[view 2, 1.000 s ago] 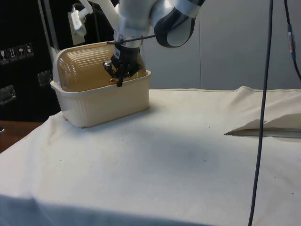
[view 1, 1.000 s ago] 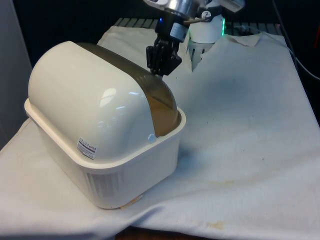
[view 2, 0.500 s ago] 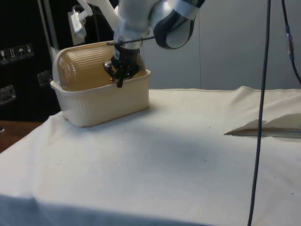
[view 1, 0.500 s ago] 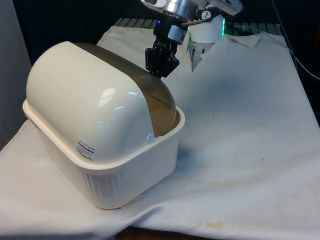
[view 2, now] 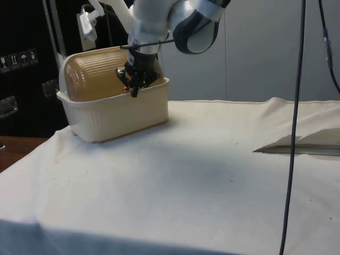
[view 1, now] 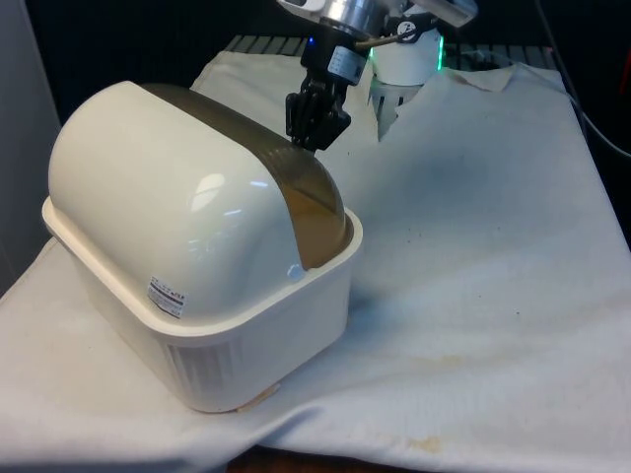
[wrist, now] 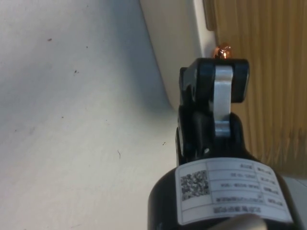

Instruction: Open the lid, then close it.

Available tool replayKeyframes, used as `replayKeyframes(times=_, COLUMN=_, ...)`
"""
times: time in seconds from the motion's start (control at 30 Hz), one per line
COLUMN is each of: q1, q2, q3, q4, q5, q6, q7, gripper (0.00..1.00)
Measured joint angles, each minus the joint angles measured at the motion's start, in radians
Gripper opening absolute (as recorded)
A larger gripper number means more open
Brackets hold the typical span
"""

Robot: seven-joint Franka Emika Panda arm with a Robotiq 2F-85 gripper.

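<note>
The bread box [view 1: 197, 296] stands on the desk [view 1: 473, 296], its brown ribbed lid [view 2: 98, 77] down. The end effector [view 1: 314, 138], fingers pressed together, grips nothing, touching the lid's lower edge.

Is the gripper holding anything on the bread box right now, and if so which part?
Cannot be told. The gripper sits at the lower edge of the bread box's brown lid, right by its small orange knob, but a hold on it isn't visible.
</note>
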Motion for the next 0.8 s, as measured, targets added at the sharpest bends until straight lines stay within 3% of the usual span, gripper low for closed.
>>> replayKeyframes(times=0.8, q1=0.000, q2=0.006, q3=0.001, q4=-0.002, q5=0.012, q6=-0.001, q7=0.037, gripper=0.00)
